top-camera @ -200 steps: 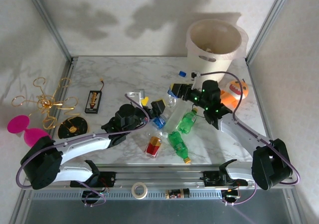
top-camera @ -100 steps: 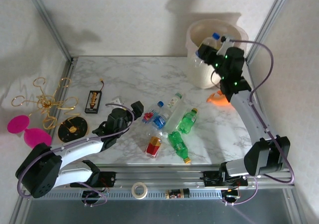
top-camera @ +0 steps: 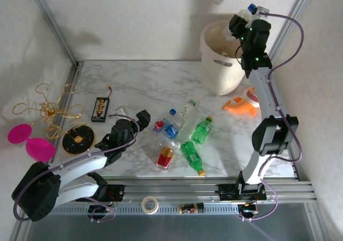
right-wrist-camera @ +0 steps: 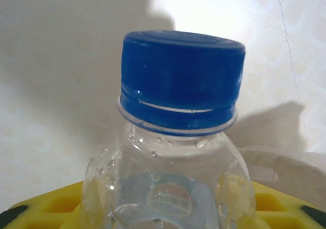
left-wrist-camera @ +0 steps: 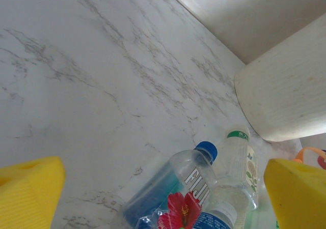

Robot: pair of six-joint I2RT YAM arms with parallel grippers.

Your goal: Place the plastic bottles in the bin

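My right gripper is raised high over the bin, shut on a clear bottle with a blue cap. In the right wrist view that bottle stands upright between the yellow fingers. My left gripper is open and low over the table, left of the loose bottles. Ahead of its yellow fingers lie a blue-capped Fiji bottle and a clear bottle with a green band. Also on the table are two green bottles and a red-labelled one.
An orange toy lies right of the bottles beside the bin. At the left are a gold wire ornament, a pink object, a black disc and a black box. A tape roll sits on the front rail.
The right arm has lifted from the bottle pile up and back to above the bin, carrying the blue-capped bottle. The left arm has drawn back to the left, still open.
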